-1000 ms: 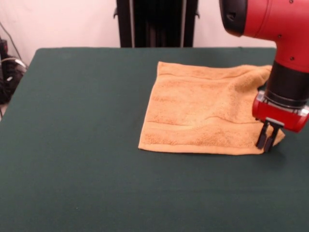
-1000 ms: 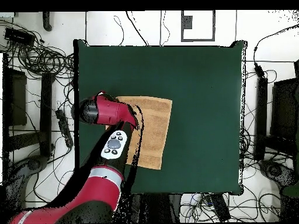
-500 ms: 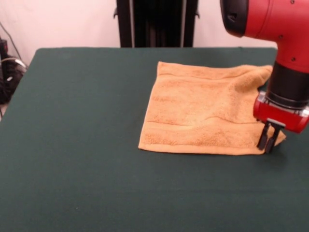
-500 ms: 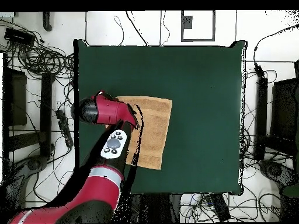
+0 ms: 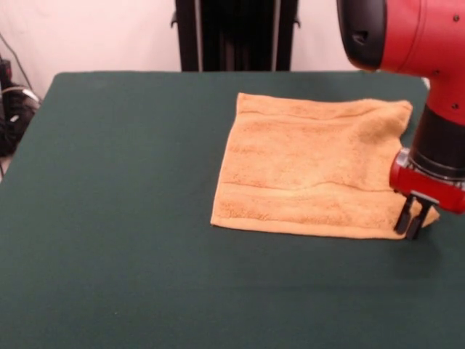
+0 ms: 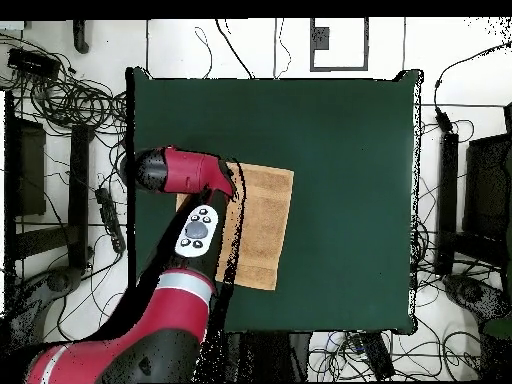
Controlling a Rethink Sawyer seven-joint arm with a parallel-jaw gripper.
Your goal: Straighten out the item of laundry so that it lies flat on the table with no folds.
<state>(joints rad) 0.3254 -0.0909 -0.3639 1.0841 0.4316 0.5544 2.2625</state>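
Dragged outward, towel (image 5: 312, 163) flatter on green table (image 5: 109, 218) — hand (image 5: 413, 218) pinching its corner.

Towel (image 5: 312, 171): orange-tan terry cloth, looped nap, rough and matt (flatter woven bands run across it near the hems). Counter (image 5: 116, 218): dark green cloth-like covering, matt, smooth, fine-textured. Arm (image 5: 407, 33): red shell, glossy hard plastic look, with black sections. Tool (image 5: 411, 220): black, dull-finished fingers.
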